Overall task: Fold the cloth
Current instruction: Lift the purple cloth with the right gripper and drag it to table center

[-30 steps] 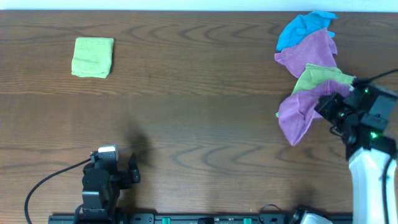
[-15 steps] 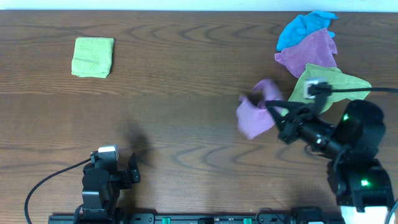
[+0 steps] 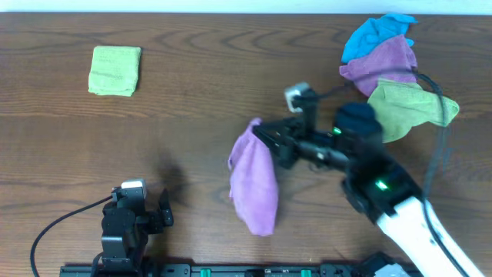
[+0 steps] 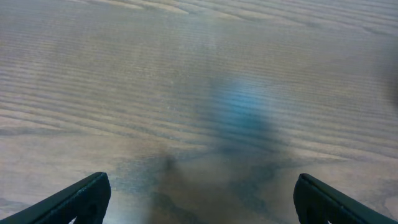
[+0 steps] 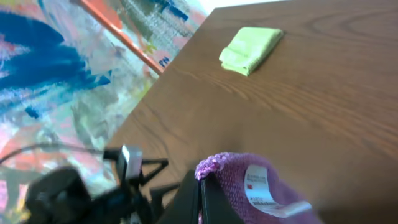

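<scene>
My right gripper (image 3: 261, 132) is shut on a purple cloth (image 3: 254, 178), which hangs from it down over the middle of the table. In the right wrist view the shut fingers (image 5: 200, 186) pinch the cloth's edge (image 5: 239, 177), and its white label shows. My left gripper (image 3: 154, 217) rests open and empty at the table's front left; in the left wrist view its fingertips (image 4: 199, 199) stand wide apart over bare wood.
A folded green cloth (image 3: 115, 71) lies at the back left and also shows in the right wrist view (image 5: 250, 48). A pile of blue (image 3: 374, 32), purple (image 3: 382, 68) and green (image 3: 406, 108) cloths lies at the back right.
My right gripper has pulled the purple cloth off the pile at the right and carried it left to the middle of the table. The left arm has not moved.
</scene>
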### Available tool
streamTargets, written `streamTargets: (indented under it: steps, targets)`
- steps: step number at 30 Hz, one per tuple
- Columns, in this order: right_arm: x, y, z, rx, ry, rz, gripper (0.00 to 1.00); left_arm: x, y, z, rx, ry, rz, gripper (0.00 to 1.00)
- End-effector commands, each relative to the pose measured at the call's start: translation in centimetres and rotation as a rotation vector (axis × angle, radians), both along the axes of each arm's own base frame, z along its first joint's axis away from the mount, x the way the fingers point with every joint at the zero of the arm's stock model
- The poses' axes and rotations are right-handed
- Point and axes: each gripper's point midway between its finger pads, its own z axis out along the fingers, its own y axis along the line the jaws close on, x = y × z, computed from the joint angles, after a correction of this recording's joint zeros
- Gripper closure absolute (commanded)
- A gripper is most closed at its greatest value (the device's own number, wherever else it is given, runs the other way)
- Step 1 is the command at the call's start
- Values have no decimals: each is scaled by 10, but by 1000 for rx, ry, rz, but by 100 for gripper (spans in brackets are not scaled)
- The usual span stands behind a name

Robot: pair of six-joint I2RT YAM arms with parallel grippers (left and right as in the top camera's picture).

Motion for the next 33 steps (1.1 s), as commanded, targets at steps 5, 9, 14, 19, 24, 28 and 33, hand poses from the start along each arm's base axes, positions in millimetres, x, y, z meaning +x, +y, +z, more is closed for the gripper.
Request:
streamTargets:
  steps: [5, 9, 14, 19, 24, 28, 33]
  targets:
    - [4, 84, 43, 110, -6, 137, 99, -2, 1, -7, 15, 20, -1, 5]
    - [-13, 120, 67, 133, -58, 228, 99, -2, 1, -7, 15, 20, -1, 5]
    - [10, 109, 63, 86, -60, 139, 99, -2, 1, -7, 15, 20, -1, 5]
    - [78, 20, -13, -197, 97, -191, 99, -2, 1, -7, 15, 20, -1, 5]
    - [126, -120, -63, -486, 222, -686, 93, -2, 1, -7, 15, 20, -1, 5]
    - [132, -148, -68, -500, 250, -736, 1, -2, 1, -7, 15, 20, -2, 4]
    - [122, -140, -74, -566, 233, -643, 1, -2, 1, -7, 15, 20, -1, 5]
